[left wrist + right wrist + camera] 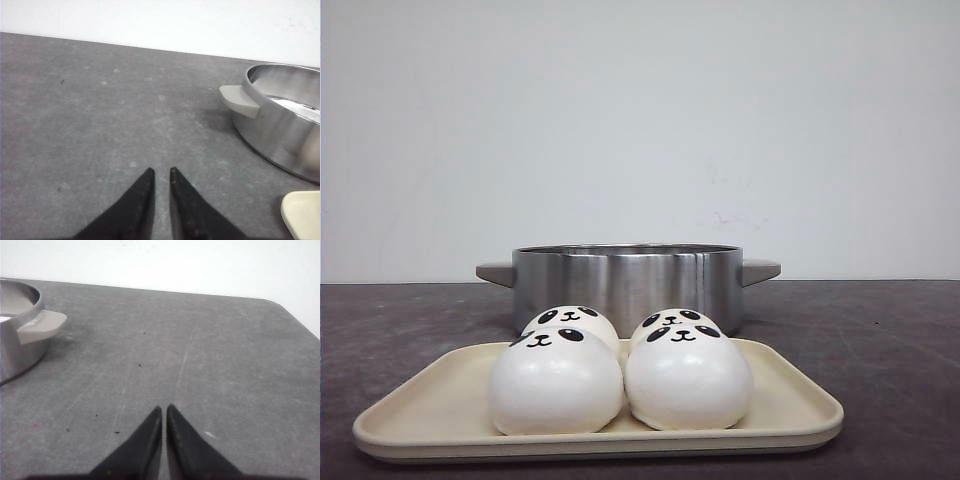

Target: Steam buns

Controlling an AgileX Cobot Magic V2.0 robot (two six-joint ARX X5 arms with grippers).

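The left gripper [161, 172] and right gripper [164, 409] each hover over bare table [210, 365], jaws nearly closed, holding nothing. Only the front view shows the four buns [620, 370], clustered on a cream tray [790, 415] before the steel pot [626, 275].

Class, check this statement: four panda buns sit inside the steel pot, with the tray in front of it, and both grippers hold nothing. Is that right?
Not quite. The four buns sit on the tray, not inside the pot; the front view shows this. The rest holds: the tray is in front of the pot, and the left gripper and right gripper hold nothing.
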